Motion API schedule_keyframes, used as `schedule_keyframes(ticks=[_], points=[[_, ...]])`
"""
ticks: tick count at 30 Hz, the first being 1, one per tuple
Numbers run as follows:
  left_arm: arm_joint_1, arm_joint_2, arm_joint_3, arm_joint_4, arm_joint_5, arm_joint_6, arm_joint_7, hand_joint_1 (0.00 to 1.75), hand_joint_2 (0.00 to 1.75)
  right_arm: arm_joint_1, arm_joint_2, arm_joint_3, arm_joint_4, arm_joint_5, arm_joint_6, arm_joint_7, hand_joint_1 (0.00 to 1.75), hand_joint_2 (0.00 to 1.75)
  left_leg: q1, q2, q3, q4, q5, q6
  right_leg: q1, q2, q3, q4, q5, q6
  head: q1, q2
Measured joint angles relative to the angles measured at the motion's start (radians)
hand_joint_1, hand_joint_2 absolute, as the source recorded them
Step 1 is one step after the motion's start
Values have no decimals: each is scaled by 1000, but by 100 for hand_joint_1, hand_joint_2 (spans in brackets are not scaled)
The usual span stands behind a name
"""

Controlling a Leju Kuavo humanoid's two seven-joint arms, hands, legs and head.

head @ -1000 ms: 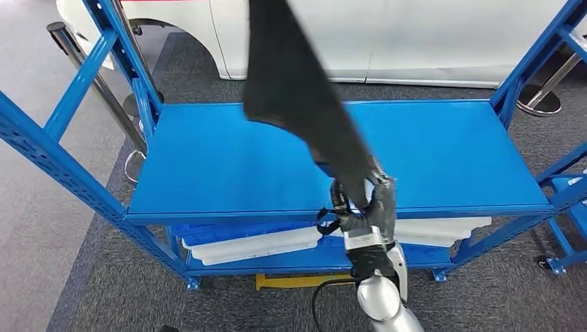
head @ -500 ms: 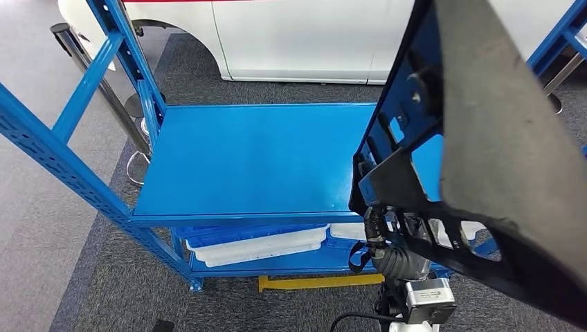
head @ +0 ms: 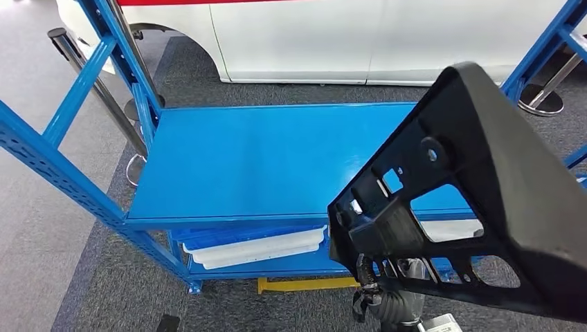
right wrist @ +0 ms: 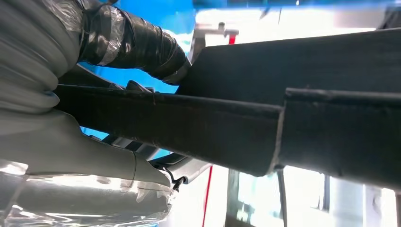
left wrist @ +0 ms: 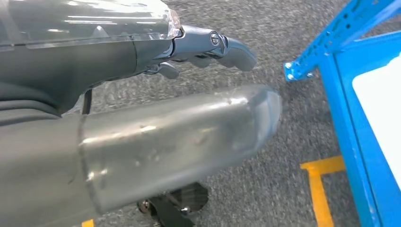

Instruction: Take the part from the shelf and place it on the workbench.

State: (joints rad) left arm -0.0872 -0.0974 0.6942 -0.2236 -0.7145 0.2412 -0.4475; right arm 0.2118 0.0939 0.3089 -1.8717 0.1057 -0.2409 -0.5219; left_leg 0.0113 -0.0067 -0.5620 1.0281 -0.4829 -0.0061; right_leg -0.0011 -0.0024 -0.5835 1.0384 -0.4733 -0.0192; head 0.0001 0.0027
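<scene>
**A:** so where's the part point(head: 484, 187) right now? In the head view it's this big black frame hogging the lower right of the frame, up in the air in front of the blue shelf point(head: 263, 166).

**B:** yep, off the shelf. Long axis runs diagonal, from the lower left near the bottom centre up toward the upper right, then it drops off the right edge. The ribbed, cut-out side faces the camera on the left, and the flat matte face is turned to the right.

**A:** can you see the grip though? Head view only gives me a bit of wrist under the part.

**B:** right wrist view sorts that: the right robot hand point(right wrist: 94, 94) is clamped on a black bar of the part, thumb one side, taped fingers point(right wrist: 132, 42) wrapped over the other.

**A:** and the left one?

**B:** left wrist view has the left robot hand point(left wrist: 203, 47) over grey carpet near the shelf's foot, fingers loosely apart, holding nothing.
</scene>
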Motion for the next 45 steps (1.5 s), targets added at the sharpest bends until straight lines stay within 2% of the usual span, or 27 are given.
schedule_keyframes(ticks=[3, 4, 6, 8, 9, 10, 11, 13, 15, 18, 20, 22, 23, 24, 25, 27, 29, 30, 33, 34, 35, 38, 39, 40, 41, 43, 45], points=[[-1, -7, 4, 0, -11, 1, 2, 0, 0, 25, 2, -3, 4, 7, 44, -34, 175, 175, 2, 1, -4, -6, 12, 17, 1, 2, -4, 4, -3, 14, 0, 0], [-2, -9, 4, 0, -14, 1, 4, 0, 0, 32, 3, -3, 4, 14, 50, -39, 175, 175, 4, 3, -6, -11, 18, 25, 0, 3, -11, 23, -23, 20, 0, 0], [-2, -12, 6, -1, -19, 3, 8, 0, 0, 42, 4, -4, 5, 28, 57, -43, 175, 175, 6, 6, -16, -15, 29, 38, -4, 3, -45, 115, -98, 28, 0, 0], [-1, -12, 7, -1, -25, 5, 13, 0, 0, 51, 4, -4, 5, 41, 58, -44, 175, 175, 6, 9, -30, -12, 37, 42, -8, 3, -84, 234, -164, 34, 0, 0], [0, -13, 8, -1, -30, 6, 17, 0, 0, 56, 5, -4, 5, 46, 57, -45, 175, 175, 5, 10, -38, -11, 41, 42, -10, 3, -86, 262, -173, 36, 0, 0], [1, -15, 9, -1, -36, 6, 20, 0, 0, 60, 5, -4, 5, 50, 56, -45, 175, 175, 5, 10, -45, -9, 46, 40, -12, 3, -68, 249, -160, 37, 0, 0], [3, -16, 10, -1, -42, 6, 23, 0, 0, 63, 6, -4, 5, 51, 55, -45, 175, 175, 5, 9, -51, -8, 50, 37, -14, 3, -29, 197, -134, 37, 0, 0], [5, -19, 10, -1, -54, 6, 28, 0, 0, 66, 10, -4, 5, 52, 53, -45, 175, 175, 5, 8, -59, -6, 61, 29, -13, 3, 65, 51, -89, 32, 0, 0], [7, -21, 10, -1, -59, 6, 30, 0, 0, 69, 15, -5, 5, 53, 52, -46, 175, 175, 4, 7, -61, -7, 71, 16, -8, 4, 104, -22, -73, 24, 0, 0], [10, -22, 10, -1, -60, 6, 30, 0, 0, 72, 21, -6, 4, 53, 50, -49, 175, 175, 5, 6, -67, -10, 82, -5, -6, 3, 90, -29, -54, 5, 0, 0], [12, -22, 10, -1, -62, 6, 31, 0, 0, 73, 26, -7, 4, 51, 51, -52, 175, 175, 6, 6, -87, 33, 28, -13, -10, 0, 72, -34, -34, -12, 0, 0], [13, -22, 10, -2, -67, 7, 32, 0, 0, 74, 31, -8, 5, 46, 55, -55, 175, 175, 8, 6, -120, 144, -72, -17, -9, -3, 47, -33, -15, -22, 0, 0], [13, -22, 10, -2, -70, 8, 32, 0, 0, 75, 33, -9, 6, 43, 57, -57, 175, 175, 8, 6, -132, 205, -106, -18, -7, -4, 34, -32, -6, -23, 0, 0], [13, -22, 10, -2, -73, 8, 31, 0, 0, 75, 34, -10, 8, 42, 60, -58, 175, 175, 8, 6, -133, 248, -119, -19, -5, -5, 20, -29, 3, -23, 0, 0], [13, -22, 10, -2, -76, 8, 31, 0, 0, 76, 35, -11, 10, 42, 61, -58, 175, 175, 8, 6, -119, 262, -110, -18, -3, -5, 6, -25, 11, -22, 0, 0], [12, -20, 11, -4, -80, 8, 31, 0, 0, 78, 39, -12, 13, 42, 62, -58, 175, 175, 7, 6, -40, 181, -59, -12, -1, -5, -21, -13, 23, -19, 0, 0], [10, -16, 11, -7, -84, 8, 32, 0, 0, 79, 43, -13, 14, 41, 63, -58, 175, 175, 2, 6, 58, 41, -47, -2, 0, -6, -38, -1, 32, -12, 0, 0], [10, -15, 11, -8, -87, 8, 32, 0, 0, 80, 45, -14, 14, 38, 66, -57, 175, 175, -2, 5, 86, -7, -53, 2, 0, -6, -43, 2, 37, -6, 0, 0], [14, -15, 16, -9, -92, 8, 29, 0, 0, 92, 49, -17, 14, 9, 81, -60, 175, 175, -5, 7, 93, -44, -50, 16, -1, -4, -46, 0, 51, 15, 0, 0], [16, -15, 19, -9, -91, 7, 25, 0, 0, 102, 49, -18, 14, -8, 86, -69, 175, 175, -2, 11, 89, -48, -43, 24, -2, -1, -50, 7, 42, 20, 0, 0], [19, -14, 23, -9, -90, 6, 20, 0, 0, 114, 49, -20, 14, -25, 91, -81, 175, 175, 1, 15, 84, -52, -34, 31, -2, 1, -59, 29, 15, 26, 0, 0], [28, -12, 35, -9, -90, 6, 13, 0, 0, 145, 49, -25, 14, -59, 98, -107, 175, 175, 3, 34, 60, -54, -15, 40, -10, 3, -112, 191, -109, 40, 0, 0], [31, -11, 39, -9, -90, 6, 14, 0, 0, 152, 49, -28, 14, -63, 97, -109, 175, 175, 3, 43, 53, -52, -11, 39, -12, 3, -122, 238, -125, 44, 0, 0], [34, -11, 42, -9, -91, 6, 16, 0, 0, 159, 49, -31, 14, -65, 96, -110, 175, 175, 2, 52, 47, -50, -8, 38, -14, 2, -117, 255, -122, 47, 0, 0], [36, -11, 46, -9, -91, 6, 20, 0, 0, 167, 49, -34, 14, -66, 95, -111, 175, 175, 2, 61, 41, -46, -6, 37, -15, -1, -91, 232, -102, 48, 0, 0], [37, -11, 53, -9, -92, 6, 28, 0, 0, 179, 49, -40, 12, -67, 94, -111, 175, 175, 1, 78, 37, -38, -5, 32, -16, -30, 2, 98, -60, 44, 0, 0], [38, -11, 59, -10, -93, 6, 34, 0, 0, 189, 49, -46, 8, -67, 93, -110, 175, 175, -1, 94, 38, -33, -5, 22, -8, -64, 61, -2, -43, 29, 0, 0]])
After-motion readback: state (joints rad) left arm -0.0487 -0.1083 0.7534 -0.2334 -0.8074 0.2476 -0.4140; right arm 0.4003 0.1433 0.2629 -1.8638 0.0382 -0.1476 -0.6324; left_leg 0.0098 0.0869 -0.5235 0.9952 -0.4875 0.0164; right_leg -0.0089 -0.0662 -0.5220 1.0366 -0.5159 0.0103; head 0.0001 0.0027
